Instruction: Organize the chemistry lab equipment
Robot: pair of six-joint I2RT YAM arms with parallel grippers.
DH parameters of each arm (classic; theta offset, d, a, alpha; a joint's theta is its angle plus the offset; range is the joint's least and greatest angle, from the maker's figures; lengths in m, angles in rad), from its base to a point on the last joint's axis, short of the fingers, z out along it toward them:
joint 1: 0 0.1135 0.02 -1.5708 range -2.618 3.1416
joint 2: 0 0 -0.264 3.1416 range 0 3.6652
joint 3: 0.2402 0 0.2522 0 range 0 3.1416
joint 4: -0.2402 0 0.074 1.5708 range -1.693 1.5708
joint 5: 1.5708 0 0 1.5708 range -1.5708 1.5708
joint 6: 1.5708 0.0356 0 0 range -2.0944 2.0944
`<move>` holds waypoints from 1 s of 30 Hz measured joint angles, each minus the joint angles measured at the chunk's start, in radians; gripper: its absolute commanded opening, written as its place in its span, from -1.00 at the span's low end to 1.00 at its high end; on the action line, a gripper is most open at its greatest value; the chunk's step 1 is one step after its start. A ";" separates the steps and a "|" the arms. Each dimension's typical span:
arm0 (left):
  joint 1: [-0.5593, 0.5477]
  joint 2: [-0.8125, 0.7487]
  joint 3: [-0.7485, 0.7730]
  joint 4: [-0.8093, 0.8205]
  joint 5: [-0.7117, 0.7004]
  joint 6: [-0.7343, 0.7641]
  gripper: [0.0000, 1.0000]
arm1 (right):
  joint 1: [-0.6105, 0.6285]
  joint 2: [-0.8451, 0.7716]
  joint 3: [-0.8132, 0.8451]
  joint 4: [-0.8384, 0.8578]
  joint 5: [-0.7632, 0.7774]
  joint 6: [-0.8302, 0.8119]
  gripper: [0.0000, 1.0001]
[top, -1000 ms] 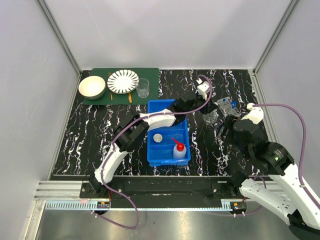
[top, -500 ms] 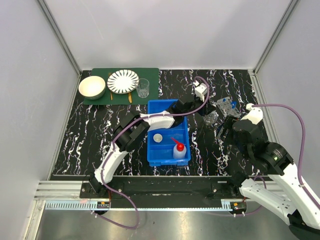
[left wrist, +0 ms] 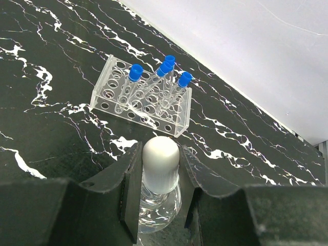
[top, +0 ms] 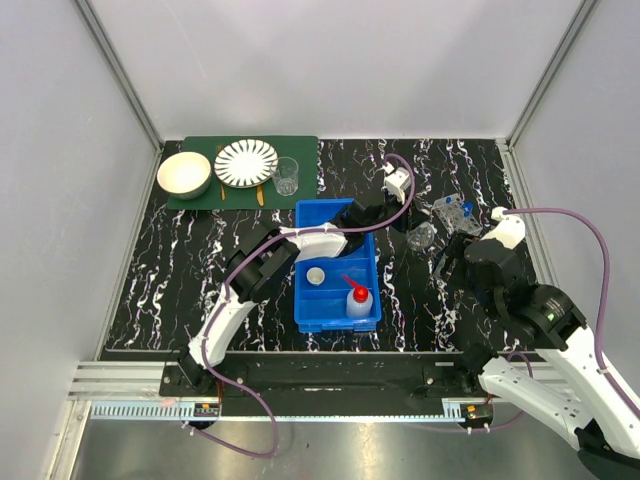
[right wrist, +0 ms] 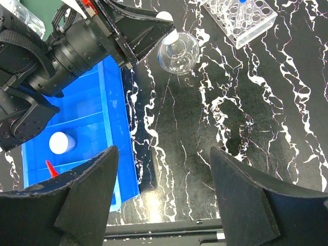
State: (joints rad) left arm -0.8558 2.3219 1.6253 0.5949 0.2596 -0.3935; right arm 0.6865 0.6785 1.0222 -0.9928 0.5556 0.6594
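Flask (right wrist: pixel 178 51) with a white cap is pinched at its neck by the left end effector (left wrist: pixel 160 156), near the clear tube rack (left wrist: pixel 143 100). Right end effector (right wrist: pixel 163 154) is spread wide over the black desk (right wrist: pixel 195 128), holding nothing.

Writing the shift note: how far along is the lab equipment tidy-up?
Done: squeeze bottle and small round lid sit in the blue bin. In hand: the left hand grips the white-capped flask. Left: the tube rack, outside the bin; right hand open, empty.
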 measured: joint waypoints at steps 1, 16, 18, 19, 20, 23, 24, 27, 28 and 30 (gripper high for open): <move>0.000 0.000 0.000 0.000 0.000 -0.001 -1.00 | 0.000 0.000 0.000 0.000 0.000 0.000 0.54; -0.006 0.000 -0.042 0.035 -0.004 -0.012 -1.00 | 0.000 0.001 -0.018 0.002 -0.001 0.000 0.54; -0.007 0.000 -0.052 0.052 -0.007 -0.015 -1.00 | 0.000 0.000 -0.020 0.002 -0.002 0.000 0.53; -0.008 0.000 -0.056 0.059 -0.007 -0.018 -0.97 | 0.000 -0.002 -0.022 0.003 -0.005 0.001 0.54; -0.009 0.000 -0.060 0.064 -0.008 -0.019 -0.92 | 0.000 -0.004 -0.024 0.003 -0.008 0.001 0.54; -0.013 0.000 -0.071 0.084 -0.014 -0.024 -0.77 | 0.000 -0.009 -0.031 0.004 -0.017 0.002 0.53; -0.015 -0.002 -0.077 0.090 -0.017 -0.026 -0.72 | 0.000 -0.010 -0.032 0.004 -0.019 0.002 0.54; -0.019 -0.008 -0.091 0.102 -0.023 -0.029 -0.56 | 0.000 -0.014 -0.038 0.004 -0.023 0.002 0.53; -0.020 -0.011 -0.098 0.106 -0.026 -0.031 -0.49 | 0.000 -0.015 -0.040 0.005 -0.024 0.003 0.54; -0.022 -0.017 -0.109 0.112 -0.027 -0.034 -0.31 | 0.000 -0.018 -0.042 0.005 -0.026 0.005 0.54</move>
State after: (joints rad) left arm -0.8780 2.3051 1.5162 0.7067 0.2329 -0.4271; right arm 0.6865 0.6609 0.9802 -0.9882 0.5301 0.6640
